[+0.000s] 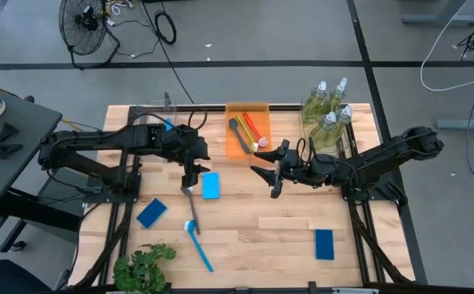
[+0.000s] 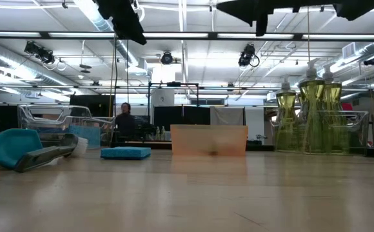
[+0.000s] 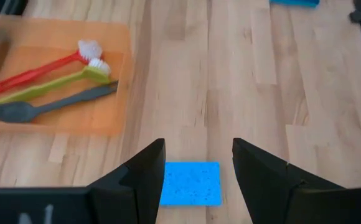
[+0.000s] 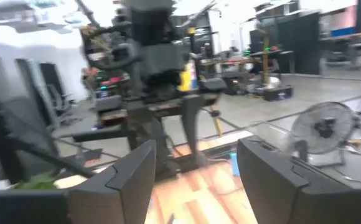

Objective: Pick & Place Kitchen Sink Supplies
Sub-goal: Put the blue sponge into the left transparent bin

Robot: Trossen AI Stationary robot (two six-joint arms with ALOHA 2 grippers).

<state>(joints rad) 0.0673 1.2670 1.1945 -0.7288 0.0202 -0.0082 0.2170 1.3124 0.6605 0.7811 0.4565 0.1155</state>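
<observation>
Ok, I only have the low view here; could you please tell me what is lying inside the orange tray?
Observer: Three tools lie in the orange tray: a red brush, a yellow-green brush and a dark grey spatula.
Operator: Thank you. Where is the left gripper?
Observer: The left gripper hangs open right above the light-blue sponge, holding nothing.
Operator: And the right gripper?
Observer: The right gripper is open and empty, over bare table close to the tray.
</observation>
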